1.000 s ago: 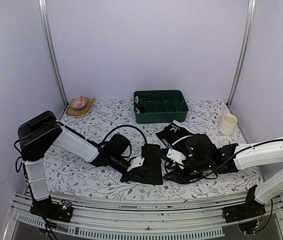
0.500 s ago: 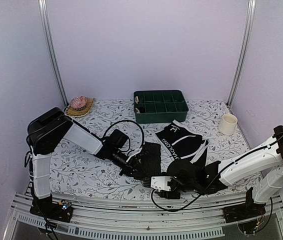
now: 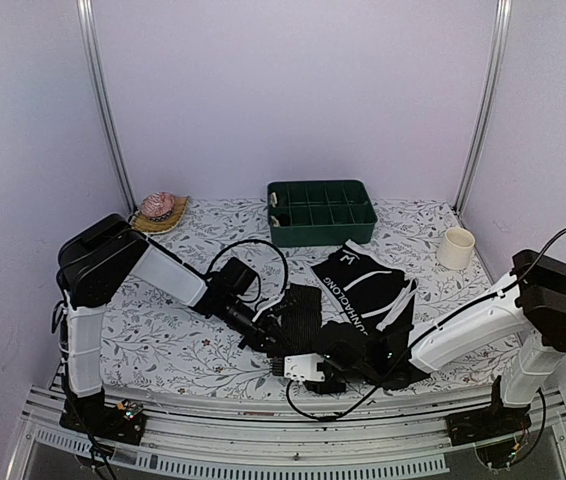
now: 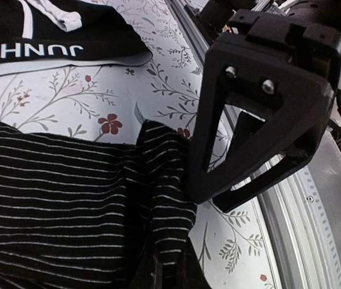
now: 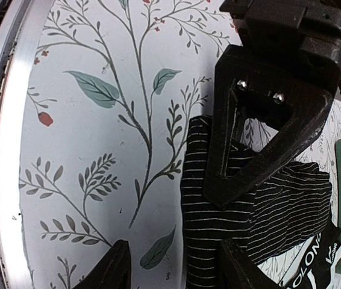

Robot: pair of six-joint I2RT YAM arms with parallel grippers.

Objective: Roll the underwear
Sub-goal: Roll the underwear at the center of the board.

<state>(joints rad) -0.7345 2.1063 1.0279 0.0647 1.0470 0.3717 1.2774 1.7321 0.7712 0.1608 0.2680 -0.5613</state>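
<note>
shows the striped underwear (image 3: 301, 308) flat on the worktop (image 3: 163, 340), long axis running straight away from both sets of jaws, near hem right at them. puts the left gripper (image 4: 179, 235) on the left corner of that hem, jaws nearly shut with a raised fold of striped cloth between them, pinching it. puts the right gripper (image 5: 197, 232) at the other corner, jaws spread wide, cloth edge lying in the gap, nothing held. places the lettered underwear (image 3: 363, 285) beyond the right jaws, past the striped underwear and just beside it, with a strip of worktop between in the left wrist view and neither gripper touching it.

looks like the start of the roll on the striped underwear: hem to be caught at both corners and turned over forward, along the long axis. calls for both sets of jaws level across the hem, since one corner lifted alone would likely skew the roll. favours neither arm for reach, both being at the cloth already; right jaws yet to close.
</note>
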